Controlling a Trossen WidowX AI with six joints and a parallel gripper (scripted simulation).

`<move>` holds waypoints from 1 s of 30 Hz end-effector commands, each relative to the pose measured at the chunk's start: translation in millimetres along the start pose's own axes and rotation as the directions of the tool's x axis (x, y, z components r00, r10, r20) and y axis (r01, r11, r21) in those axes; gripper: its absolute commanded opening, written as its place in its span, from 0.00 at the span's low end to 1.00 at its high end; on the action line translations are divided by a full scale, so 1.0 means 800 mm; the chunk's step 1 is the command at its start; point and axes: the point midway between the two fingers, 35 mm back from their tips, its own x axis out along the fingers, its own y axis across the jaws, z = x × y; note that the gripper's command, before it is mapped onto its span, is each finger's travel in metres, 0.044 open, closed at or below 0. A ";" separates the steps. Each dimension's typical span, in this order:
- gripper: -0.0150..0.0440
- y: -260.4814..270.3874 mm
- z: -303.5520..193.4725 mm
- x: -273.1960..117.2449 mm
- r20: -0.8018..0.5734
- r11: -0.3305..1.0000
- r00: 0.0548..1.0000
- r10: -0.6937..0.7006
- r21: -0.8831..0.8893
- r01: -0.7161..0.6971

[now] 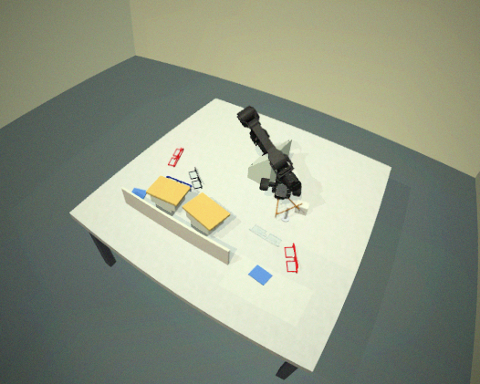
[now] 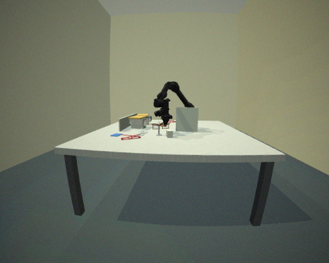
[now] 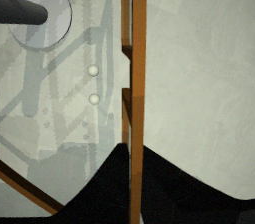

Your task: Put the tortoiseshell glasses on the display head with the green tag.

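Note:
The tortoiseshell glasses (image 1: 282, 212) (image 2: 156, 124) (image 3: 138, 75) show as a thin brown-orange frame, held above the table. My gripper (image 3: 128, 151) (image 2: 166, 124) is shut on their front frame; in the wrist view the rim runs between the fingertips. Two small pale nose pads (image 3: 93, 70) (image 3: 94, 99) show beside the bridge. A thin post (image 2: 159, 130) (image 3: 17, 14) (image 1: 285, 220) on a round base stands close by the glasses; I cannot tell if they touch. Two grey blocks with yellow tops (image 1: 168, 190) (image 1: 206, 211) stand at the left. No green tag or head is clearly recognisable.
A pale cube (image 1: 304, 209) (image 2: 169, 133) is beside the post. A low wall (image 1: 175, 224) runs in front of the yellow tops. Grey-green panels (image 1: 261, 167) (image 2: 187, 119) stand near the arm. Red glasses (image 1: 297, 258), clear glasses, black glasses (image 1: 195, 179) and a blue square (image 1: 260, 275) lie around.

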 end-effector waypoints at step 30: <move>0.25 -0.015 -0.015 -0.003 0.010 1.000 1.000 0.002 0.001 -0.002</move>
